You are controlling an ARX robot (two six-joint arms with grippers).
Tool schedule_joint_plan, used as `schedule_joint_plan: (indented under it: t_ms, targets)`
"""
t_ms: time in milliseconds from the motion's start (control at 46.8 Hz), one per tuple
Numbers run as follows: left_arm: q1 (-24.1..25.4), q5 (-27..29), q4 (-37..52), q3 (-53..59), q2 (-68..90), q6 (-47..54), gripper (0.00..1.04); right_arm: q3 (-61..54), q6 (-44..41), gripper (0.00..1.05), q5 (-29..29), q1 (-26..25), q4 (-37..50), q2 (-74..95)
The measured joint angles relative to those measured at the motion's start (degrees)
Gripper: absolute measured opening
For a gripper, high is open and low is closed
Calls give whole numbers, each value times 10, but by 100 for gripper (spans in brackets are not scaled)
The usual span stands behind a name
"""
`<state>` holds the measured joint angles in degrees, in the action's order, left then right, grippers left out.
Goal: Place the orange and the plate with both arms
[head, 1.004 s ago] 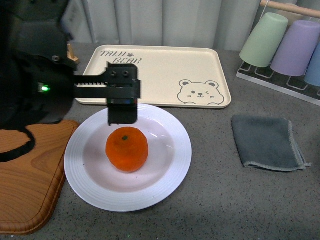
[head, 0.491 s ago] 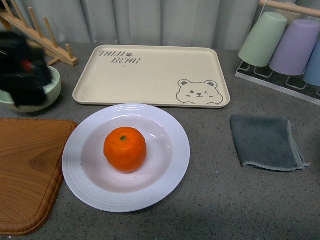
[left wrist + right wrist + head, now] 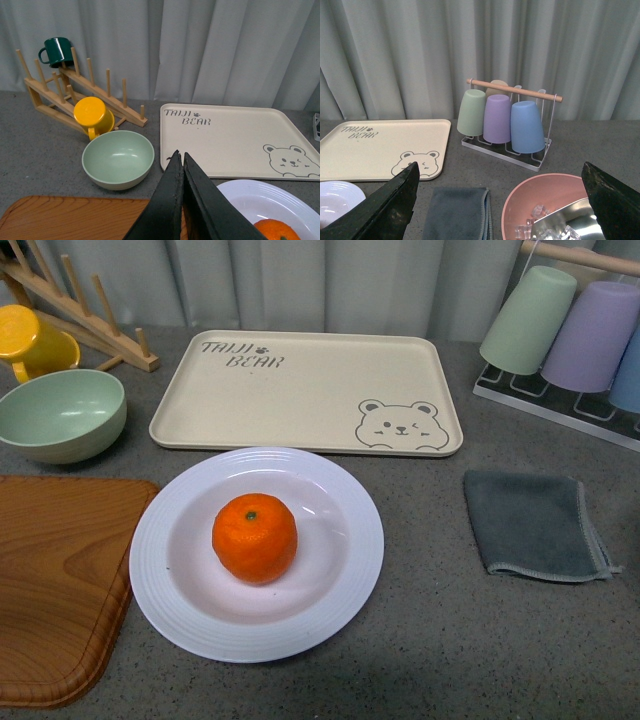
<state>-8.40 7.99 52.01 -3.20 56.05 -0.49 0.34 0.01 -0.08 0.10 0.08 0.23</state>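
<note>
Left arm has left the front view since 1 s ago, when it hung over the bowl; pale green bowl (image 3: 60, 415) and yellow cup (image 3: 30, 340) are now uncovered.

Surface: grey speckled countertop (image 3: 450, 640), grey curtain (image 3: 300, 280) behind. Beige bear tray (image 3: 310, 390) sits at the back. Wooden cutting board (image 3: 50, 580) is left of the plate, folded grey cloth (image 3: 530, 525) right of it.

Orange (image 3: 254, 538) sits in the well of the white plate (image 3: 350, 585), stem dot up. Plate is just in front of the tray.

Left gripper (image 3: 180, 154): fingers pressed together, nothing between them, above the board edge. Right gripper (image 3: 500, 165): fingers spread wide, empty, near a pink bowl (image 3: 520, 205) with ice.
</note>
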Motion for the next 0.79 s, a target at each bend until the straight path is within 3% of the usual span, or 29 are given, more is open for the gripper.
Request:
schedule_joint_plan:
  t_ms: [235,299,363,790]
  targets:
    - [31,-30,-91,20,-113,0,4,0,0,95,0,0,0,0]
    - [60,-72,-117,20,-140,1,4,0,0,95,0,0,0,0]
    - [78,-76,-143,20,-172,1,4,0,0,95,0,0,0,0]
    - [83,-78,-291,21,-332,1,4,0,0,95,0,0,0,0]
